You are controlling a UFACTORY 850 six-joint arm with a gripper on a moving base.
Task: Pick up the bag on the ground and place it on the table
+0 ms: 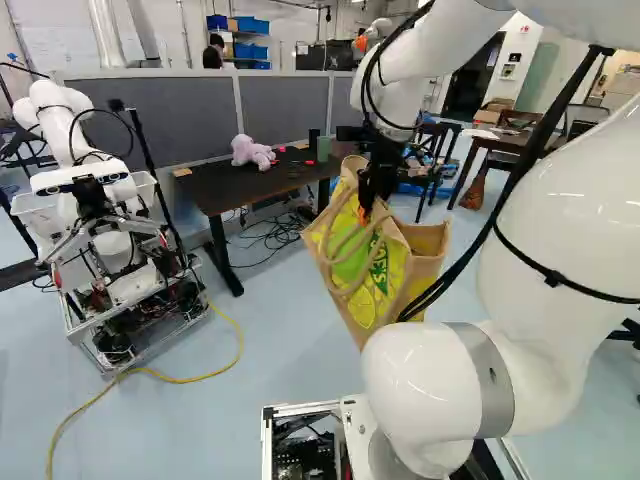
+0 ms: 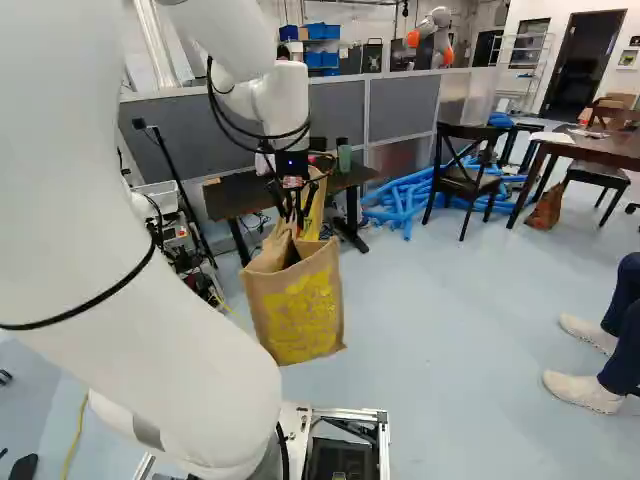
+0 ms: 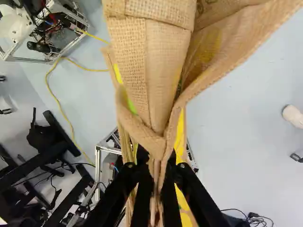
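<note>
Right, the black two-fingered claw (image 2: pixel 297 213) is pinching a bunched edge of the tan burlap bag with yellow print (image 2: pixel 298 310), its fingers nearly together, and the bag is hanging above the pale blue floor (image 2: pixel 430 320), this side of the dark brown worktop (image 1: pixel 225 190).

a tan bag (image 1: pixel 385 285) with a yellow and green print hangs tilted from the black gripper (image 1: pixel 369 198) of a white arm (image 1: pixel 545 230), its handles (image 1: pixel 340 262) looping down one side. past it, a lilac plush toy (image 1: pixel 252 152) sits on a dark bench (image 1: pixel 215 192) beside a grey partition (image 1: pixel 155 118), near a green cup (image 1: pixel 323 149). at left, another robot (image 1: pixel 75 125) stands on its wheeled frame (image 1: pixel 135 295) as a yellow cable (image 1: pixel 222 368) curls across the pale blue floor (image 1: pixel 200 425).
</note>
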